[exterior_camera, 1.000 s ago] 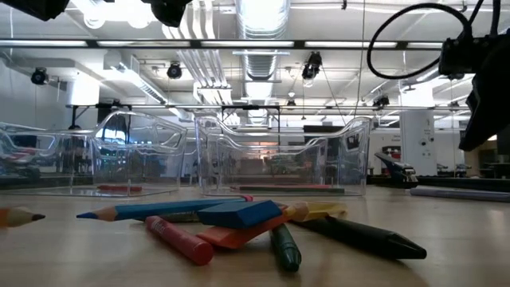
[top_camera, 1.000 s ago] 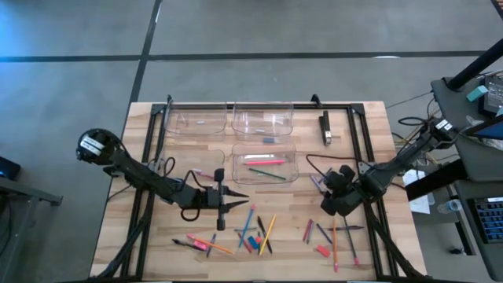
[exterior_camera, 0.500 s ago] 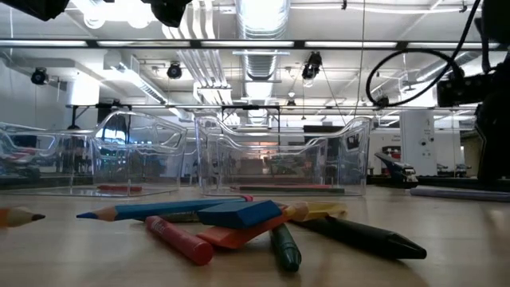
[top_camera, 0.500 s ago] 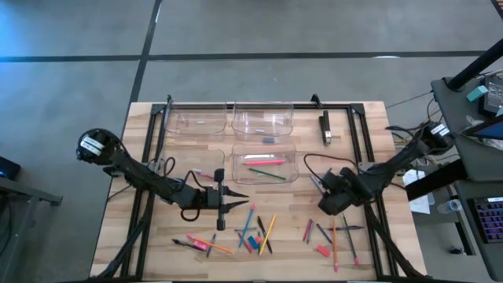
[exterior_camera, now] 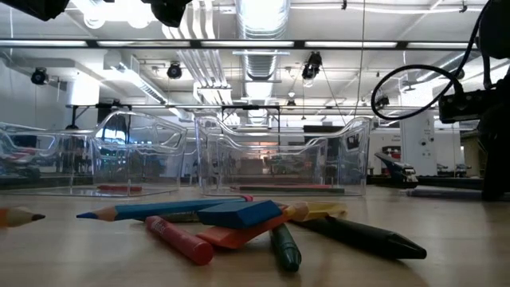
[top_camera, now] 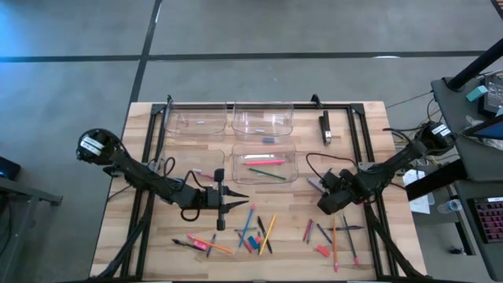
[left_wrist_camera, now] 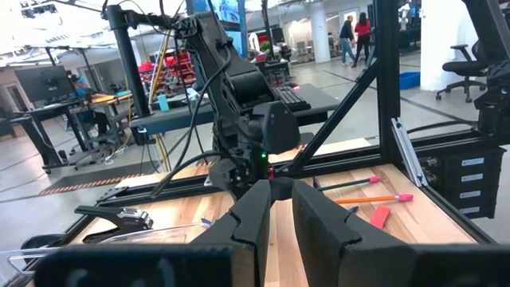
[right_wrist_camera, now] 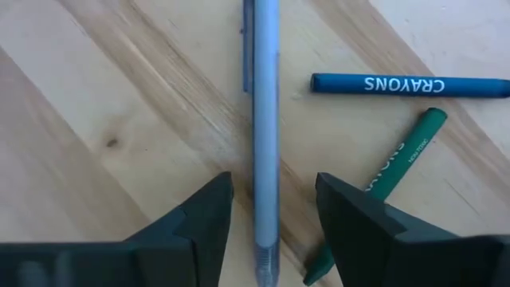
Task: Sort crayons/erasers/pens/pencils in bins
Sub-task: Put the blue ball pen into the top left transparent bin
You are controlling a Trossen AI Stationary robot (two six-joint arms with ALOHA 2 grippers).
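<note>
Right claw: now lower and slightly farther from the left arm than a second ago, down at the wooden tabletop. Low view: its dark bulk has slid out toward the right edge; the looped black cable hangs lower.

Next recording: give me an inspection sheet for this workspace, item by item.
Surface: wooden table inside a black frame.
Job's things: clear bins at the far side; one holds pencils; loose crayons, pencils and erasers near the front edge.
Clutter: black-and-silver bar by the bins.
Grippers: left gripper shut, empty, above the table; right gripper open, astride a grey pen.
Cables: loops on both arms.
Surroundings: desks, people far behind.
</note>
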